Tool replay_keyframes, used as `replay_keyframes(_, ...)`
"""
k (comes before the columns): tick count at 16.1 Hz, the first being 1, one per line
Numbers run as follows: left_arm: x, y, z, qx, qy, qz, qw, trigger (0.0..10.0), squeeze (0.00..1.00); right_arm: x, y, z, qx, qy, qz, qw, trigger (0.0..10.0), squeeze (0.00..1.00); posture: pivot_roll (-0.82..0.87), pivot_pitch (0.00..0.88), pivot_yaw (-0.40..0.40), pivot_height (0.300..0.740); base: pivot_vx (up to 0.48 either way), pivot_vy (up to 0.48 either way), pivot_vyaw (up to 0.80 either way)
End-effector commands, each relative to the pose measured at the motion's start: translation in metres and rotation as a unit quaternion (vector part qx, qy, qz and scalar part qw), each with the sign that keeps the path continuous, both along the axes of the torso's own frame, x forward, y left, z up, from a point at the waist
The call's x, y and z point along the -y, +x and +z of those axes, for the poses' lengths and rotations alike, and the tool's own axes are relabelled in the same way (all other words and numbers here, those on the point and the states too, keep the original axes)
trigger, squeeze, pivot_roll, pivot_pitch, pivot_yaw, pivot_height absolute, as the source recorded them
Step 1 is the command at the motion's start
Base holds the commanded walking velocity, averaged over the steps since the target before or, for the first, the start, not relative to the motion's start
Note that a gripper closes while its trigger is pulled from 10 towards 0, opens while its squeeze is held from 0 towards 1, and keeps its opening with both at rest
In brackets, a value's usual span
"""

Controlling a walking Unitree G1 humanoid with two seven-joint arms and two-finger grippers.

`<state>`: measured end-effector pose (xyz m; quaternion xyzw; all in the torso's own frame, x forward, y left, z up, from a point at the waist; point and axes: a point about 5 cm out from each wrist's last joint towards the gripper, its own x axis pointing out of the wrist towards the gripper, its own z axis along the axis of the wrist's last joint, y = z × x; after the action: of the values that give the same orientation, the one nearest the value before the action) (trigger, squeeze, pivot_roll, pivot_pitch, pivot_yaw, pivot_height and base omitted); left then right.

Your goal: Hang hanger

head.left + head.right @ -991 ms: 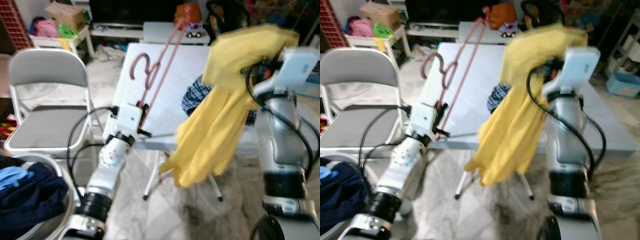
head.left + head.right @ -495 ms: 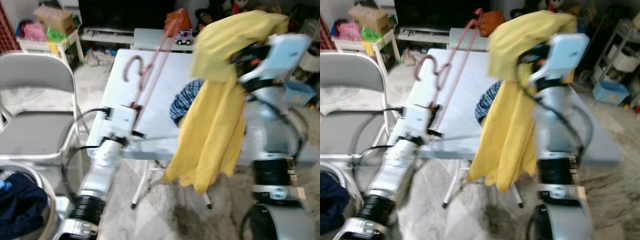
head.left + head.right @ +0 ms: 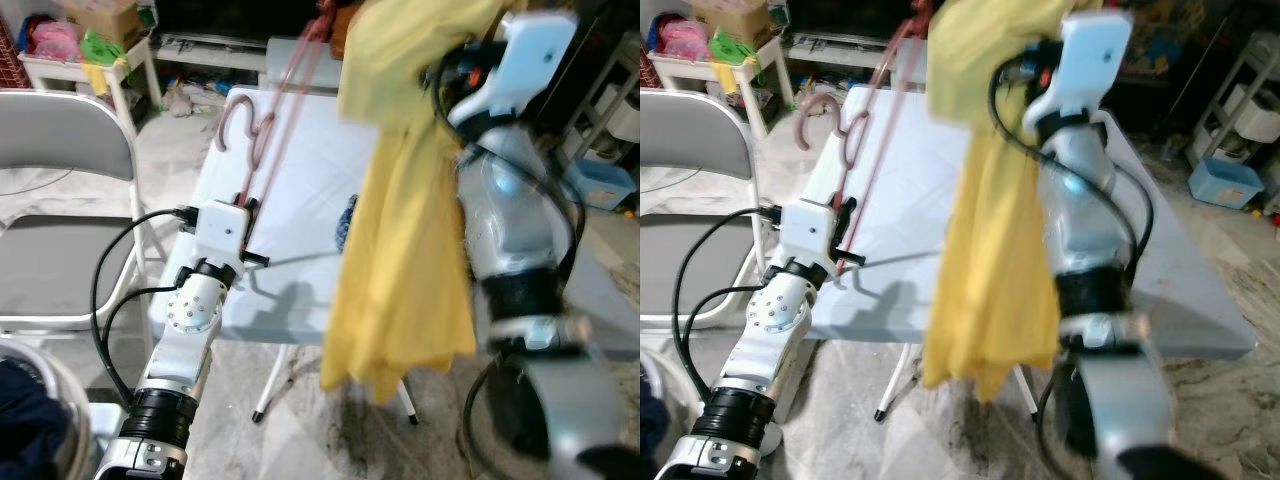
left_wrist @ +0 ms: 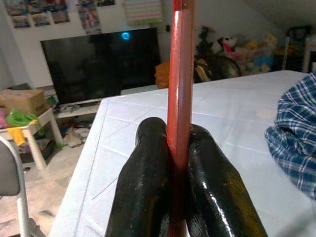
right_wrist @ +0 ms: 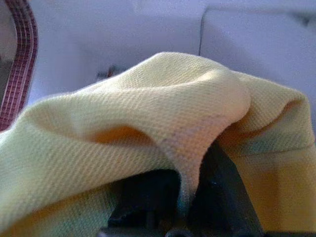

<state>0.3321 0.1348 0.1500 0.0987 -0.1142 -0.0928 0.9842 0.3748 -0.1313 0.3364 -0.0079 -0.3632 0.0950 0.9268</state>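
Left claw [image 4: 178, 168] is clamped on the pink hanger [image 3: 272, 130], which rises tilted above the white table [image 3: 300, 190], hook at upper left. Right claw [image 5: 182, 197] is raised, closed on a yellow garment [image 3: 405, 220] hanging beside the hanger.

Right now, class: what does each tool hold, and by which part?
The left tool pinches the red hanger on its thin bar. The right tool holds the yellow garment by a bunched fold near its top.

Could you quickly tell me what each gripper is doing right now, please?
Left gripper: closed on the pink hanger.
Right gripper: holding the yellow garment up.
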Motion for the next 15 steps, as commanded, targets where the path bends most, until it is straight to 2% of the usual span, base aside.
replay_keyframes(1,0.013,-0.002,-0.01,-0.025,0.0,-0.016,1.0,10.0,0.0,0.013,-0.002,0.025,0.045,0.01,-0.018,0.999,10.0,0.0,0.17,0.026,-0.125,0.74,0.0,0.0,0.0)
replay_keyframes(3,0.015,-0.003,-0.01,-0.021,0.001,-0.015,1.0,10.0,0.0,0.015,-0.003,0.043,0.071,0.018,-0.027,0.997,10.0,0.0,0.17,0.027,-0.129,0.74,0.0,0.0,0.0)
replay_keyframes(5,0.012,-0.004,-0.01,-0.023,0.002,-0.008,1.0,10.0,0.0,0.013,-0.002,0.043,0.074,0.024,-0.023,0.997,10.0,0.0,0.18,0.029,-0.135,0.74,0.0,0.0,0.0)
replay_keyframes(7,0.009,-0.005,-0.01,-0.018,0.005,0.003,1.0,10.0,0.0,0.004,0.002,0.0,0.024,0.019,-0.008,1.0,10.0,0.0,0.19,0.031,-0.138,0.74,0.0,0.0,0.0)
replay_keyframes(8,0.007,-0.005,-0.009,-0.018,0.005,0.006,1.0,10.0,0.0,-0.001,0.004,-0.038,-0.034,0.012,0.01,0.999,10.0,0.0,0.19,0.036,-0.135,0.74,0.0,0.0,0.0)
replay_keyframes(9,0.007,-0.005,-0.009,-0.018,0.005,0.006,1.0,10.0,0.0,-0.002,0.005,-0.045,-0.046,0.01,0.014,0.999,10.0,0.0,0.19,0.036,-0.135,0.74,0.0,0.0,0.0)
replay_keyframes(10,0.006,-0.005,-0.009,-0.018,0.006,0.007,1.0,10.0,0.0,-0.002,0.003,-0.091,-0.12,-0.014,0.009,0.993,10.0,0.0,0.18,0.039,-0.127,0.74,0.0,0.0,0.0)
replay_keyframes(11,0.005,-0.005,-0.009,-0.018,0.007,0.007,1.0,10.0,0.0,-0.001,0.002,-0.113,-0.161,-0.029,0.009,0.987,10.0,0.0,0.18,0.037,-0.124,0.74,0.0,0.0,0.0)
replay_keyframes(12,0.005,-0.005,-0.009,-0.019,0.007,0.007,1.0,10.0,0.0,-0.001,0.002,-0.116,-0.168,-0.032,0.009,0.985,10.0,0.0,0.18,0.037,-0.124,0.74,0.0,0.0,0.0)
replay_keyframes(13,0.009,-0.004,-0.009,-0.02,0.008,-0.001,1.0,10.0,0.0,-0.001,0.0,-0.159,-0.283,-0.1,0.033,0.953,10.0,1.0,0.17,0.033,-0.112,0.74,0.0,0.0,0.0)
replay_keyframes(15,0.012,-0.002,-0.009,-0.02,0.008,-0.009,1.0,10.0,0.0,-0.003,-0.008,-0.177,-0.334,-0.145,0.074,0.928,10.0,1.0,0.15,0.028,-0.105,0.74,0.0,0.0,0.0)
